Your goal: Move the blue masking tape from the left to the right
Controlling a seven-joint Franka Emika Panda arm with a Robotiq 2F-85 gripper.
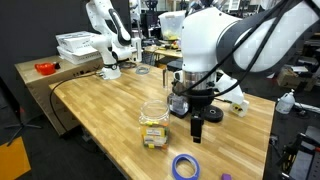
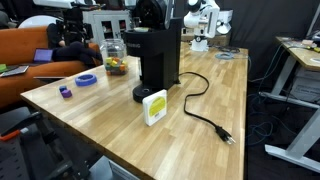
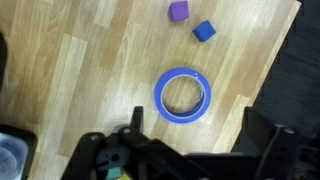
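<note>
The blue masking tape point(image 3: 183, 94) lies flat on the wooden surface point(image 3: 80, 60), a ring with a wide open centre through which the wood shows. In the wrist view the tool point(image 3: 193, 128) comes in from the bottom edge with its 2 fingers point(image 3: 137, 118) spread wide and nothing between them. The ring sits just beyond the fingertips, roughly centred between them and not touching either.

In an exterior view the tool point(image 1: 197, 130) hangs over the surface point(image 1: 100, 100), pointing down, and the tape point(image 1: 185, 166) lies near it toward the camera-side edge, slightly off to one side. The fingertips are well above the ring.

Past the ring in the wrist view are 2 small pieces, a purple cube point(image 3: 179, 11) and a blue cube point(image 3: 204, 31), close to each other and apart from the tape.

In the exterior view from the opposite side, the tape point(image 2: 87, 79) lies near a corner of the surface, beside a clear jar point(image 2: 115, 57) and a black coffee maker point(image 2: 158, 55). A yellow and white box point(image 2: 154, 107) stands in front of the coffee maker's base, and a black power cord point(image 2: 205, 115) trails across the wood.
</note>
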